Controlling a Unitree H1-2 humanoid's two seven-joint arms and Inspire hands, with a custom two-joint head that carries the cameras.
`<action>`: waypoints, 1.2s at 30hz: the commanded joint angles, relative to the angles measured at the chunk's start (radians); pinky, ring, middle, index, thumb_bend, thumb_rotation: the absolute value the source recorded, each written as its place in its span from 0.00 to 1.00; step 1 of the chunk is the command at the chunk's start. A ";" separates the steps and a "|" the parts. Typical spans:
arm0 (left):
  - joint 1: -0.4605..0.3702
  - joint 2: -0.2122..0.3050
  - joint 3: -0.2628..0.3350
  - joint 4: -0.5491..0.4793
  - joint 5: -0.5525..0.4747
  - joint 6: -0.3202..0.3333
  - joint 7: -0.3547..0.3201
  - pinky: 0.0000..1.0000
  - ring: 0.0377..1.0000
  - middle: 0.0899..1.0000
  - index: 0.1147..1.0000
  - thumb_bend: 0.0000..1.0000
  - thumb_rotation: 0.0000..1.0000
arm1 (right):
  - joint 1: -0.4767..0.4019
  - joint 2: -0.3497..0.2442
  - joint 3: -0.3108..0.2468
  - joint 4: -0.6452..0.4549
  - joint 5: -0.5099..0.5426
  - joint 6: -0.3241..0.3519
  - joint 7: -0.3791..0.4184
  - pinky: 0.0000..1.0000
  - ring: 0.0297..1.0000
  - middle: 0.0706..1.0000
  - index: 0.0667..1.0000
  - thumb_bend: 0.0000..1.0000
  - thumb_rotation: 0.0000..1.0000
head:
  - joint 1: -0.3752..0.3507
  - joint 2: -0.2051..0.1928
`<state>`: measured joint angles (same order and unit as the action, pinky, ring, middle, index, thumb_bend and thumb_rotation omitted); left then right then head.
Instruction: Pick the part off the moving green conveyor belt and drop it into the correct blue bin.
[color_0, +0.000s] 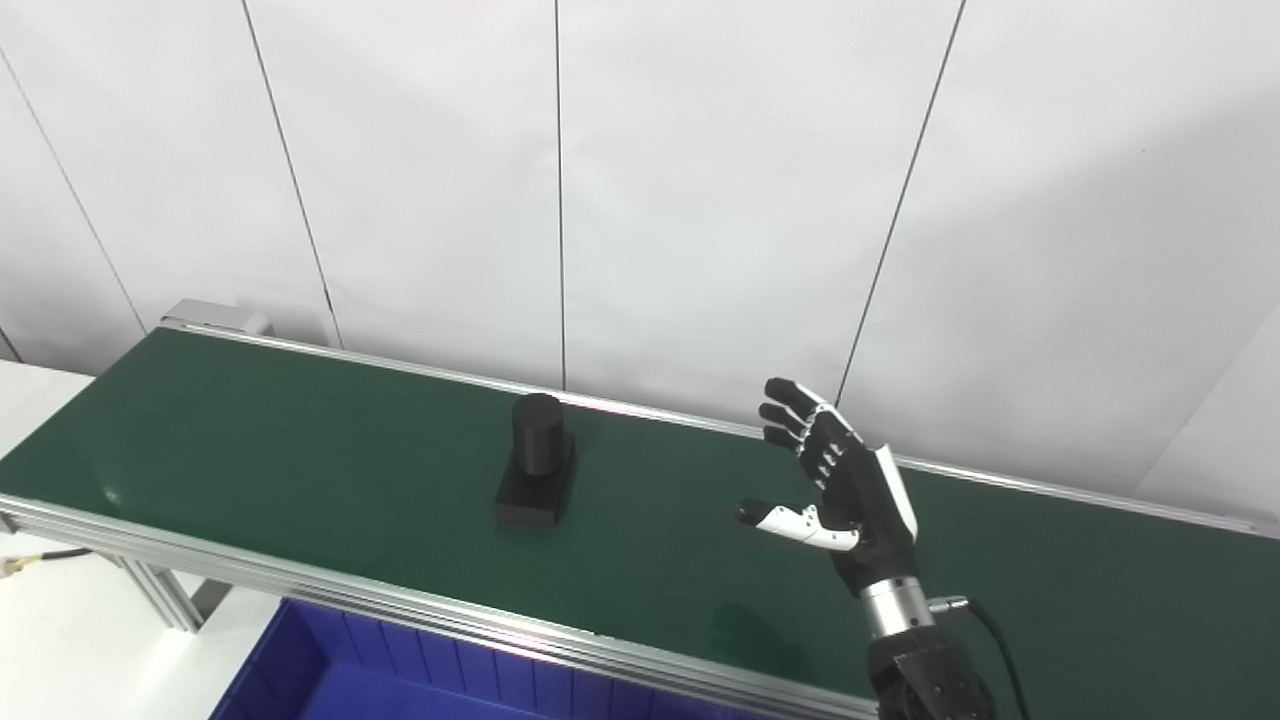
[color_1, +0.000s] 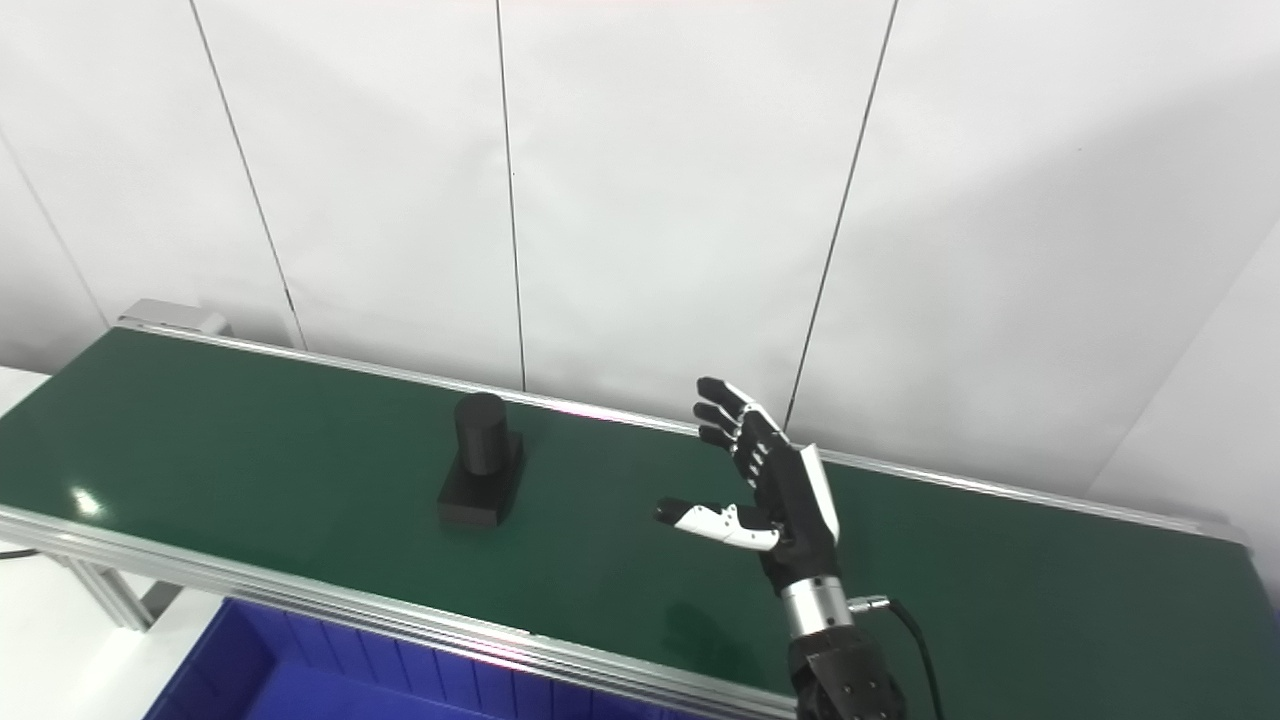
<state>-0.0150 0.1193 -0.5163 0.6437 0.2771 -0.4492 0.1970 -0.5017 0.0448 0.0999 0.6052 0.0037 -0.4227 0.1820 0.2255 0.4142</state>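
A black part (color_0: 537, 462), an upright cylinder on a square base, stands on the green conveyor belt (color_0: 300, 440) left of centre. It also shows in the right eye view (color_1: 481, 462). My right hand (color_0: 838, 480) is raised over the belt to the right of the part, well apart from it. Its fingers are spread, its thumb points left toward the part, and it holds nothing. My left hand is out of view. A blue bin (color_0: 330, 670) sits below the belt's near edge at the bottom left.
The belt has aluminium side rails (color_0: 400, 600) and runs from far left to right. A white panelled wall (color_0: 700, 200) stands close behind it. A white surface (color_0: 60, 620) with a cable lies at the lower left.
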 joint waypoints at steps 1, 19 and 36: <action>-0.013 -0.015 0.009 -0.023 0.008 -0.020 0.001 0.52 0.52 0.49 0.51 0.94 0.01 | -0.057 0.013 0.005 -0.008 -0.010 -0.047 -0.012 0.80 0.85 0.87 0.82 0.99 0.28 | 0.000 0.001; 0.012 -0.010 0.016 -0.061 0.012 -0.020 -0.024 0.50 0.51 0.50 0.51 0.92 0.00 | -0.177 0.043 0.044 0.225 -0.051 -0.047 -0.046 0.77 0.85 0.90 0.84 0.99 0.25 | -0.019 0.009; 0.021 -0.011 0.010 -0.072 0.026 -0.020 -0.020 0.51 0.51 0.50 0.50 0.91 0.00 | -0.292 0.012 0.059 0.416 -0.089 -0.047 -0.109 0.77 0.85 0.92 0.86 0.99 0.25 | -0.029 0.012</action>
<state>0.0128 0.1183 -0.5018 0.6017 0.2880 -0.4491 0.1805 -0.7367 0.0560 0.1555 1.0278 -0.0890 -0.4243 0.0844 0.1979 0.4249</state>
